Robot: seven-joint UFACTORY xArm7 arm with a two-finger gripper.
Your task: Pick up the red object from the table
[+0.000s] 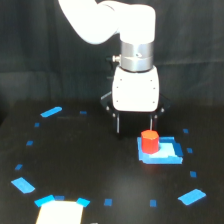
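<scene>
Sitting just below the claw [135,125] — red object [149,141], slightly rightward.

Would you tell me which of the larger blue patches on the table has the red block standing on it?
The square blue pad just below the gripper, at the exterior view's right. The red block stands on its left part; the other blue patches lie bare.

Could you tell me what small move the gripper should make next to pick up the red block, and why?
Probably shift toward the exterior view's right, then lower. The open gripper hangs above the table, and the red block, standing on the blue pad, sits below the finger at the view's right, not centred between the two.
</scene>
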